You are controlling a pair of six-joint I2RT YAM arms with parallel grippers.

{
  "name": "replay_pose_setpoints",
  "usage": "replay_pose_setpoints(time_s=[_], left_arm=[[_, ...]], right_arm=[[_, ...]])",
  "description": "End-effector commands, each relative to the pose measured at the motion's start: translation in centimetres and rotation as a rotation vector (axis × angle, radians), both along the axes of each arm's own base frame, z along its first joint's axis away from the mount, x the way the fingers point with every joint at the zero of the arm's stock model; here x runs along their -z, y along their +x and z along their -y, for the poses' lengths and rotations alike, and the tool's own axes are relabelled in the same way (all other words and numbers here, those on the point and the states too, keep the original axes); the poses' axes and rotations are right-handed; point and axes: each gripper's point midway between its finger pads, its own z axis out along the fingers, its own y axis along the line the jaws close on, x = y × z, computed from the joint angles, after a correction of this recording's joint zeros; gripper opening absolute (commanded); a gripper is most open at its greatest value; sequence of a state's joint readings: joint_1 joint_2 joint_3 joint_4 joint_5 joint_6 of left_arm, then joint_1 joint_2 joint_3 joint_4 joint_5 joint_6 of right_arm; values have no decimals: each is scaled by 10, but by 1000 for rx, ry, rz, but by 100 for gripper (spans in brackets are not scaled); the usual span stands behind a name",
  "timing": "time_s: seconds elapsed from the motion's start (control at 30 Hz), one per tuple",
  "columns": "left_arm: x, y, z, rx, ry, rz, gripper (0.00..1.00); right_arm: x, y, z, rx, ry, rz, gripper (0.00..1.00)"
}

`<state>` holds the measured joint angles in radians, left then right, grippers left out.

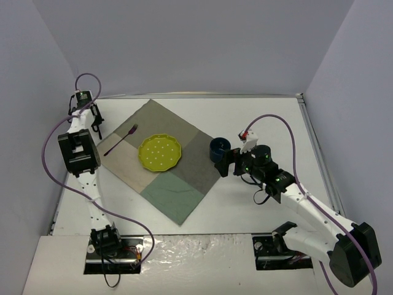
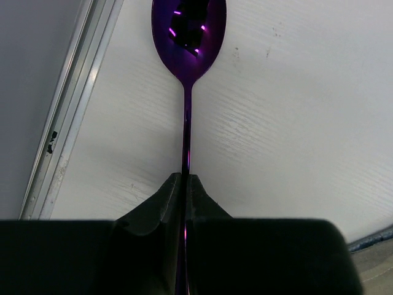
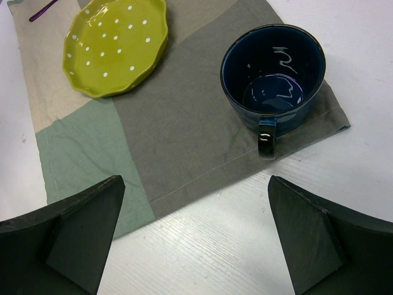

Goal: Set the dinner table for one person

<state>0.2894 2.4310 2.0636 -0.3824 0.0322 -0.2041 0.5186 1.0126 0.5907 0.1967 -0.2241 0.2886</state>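
Done: plate (image 3: 116, 46), fork (image 1: 121, 140), mug (image 3: 273, 74) on cloth (image 3: 184, 135), mid desk (image 1: 258, 117).
Holding: your left pincer (image 2: 184, 184) clenched on spoon (image 2: 187, 31), near desk's left rim.
Free: right pincer (image 3: 196, 209) released, beside mug.
Remaining: you lay spoon by plate.

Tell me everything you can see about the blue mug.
The blue mug is dark, glossy, ceramic-looking, round, with one small handle. It stands upright and empty on the dark grey corner of the patchwork cloth, handle pointing toward the open right gripper, which does not touch it.
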Motion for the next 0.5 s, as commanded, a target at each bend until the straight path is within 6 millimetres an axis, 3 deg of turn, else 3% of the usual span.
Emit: replay_pose_setpoints(time_s=[0.0,0.13,0.33,0.47], left_arm=[[-113,15,-4,91,118,206,0],[-143,11,2,130,155,258,0],[-179,-2,29,205,207,300,0],[-203,-17,64,266,167,343,0]], right_arm=[[-34,12,-6,14,52,85,100],[-40,12,-7,12,59,99,100],[-47,12,-4,17,60,122,100],[-55,9,-2,14,65,149,100]])
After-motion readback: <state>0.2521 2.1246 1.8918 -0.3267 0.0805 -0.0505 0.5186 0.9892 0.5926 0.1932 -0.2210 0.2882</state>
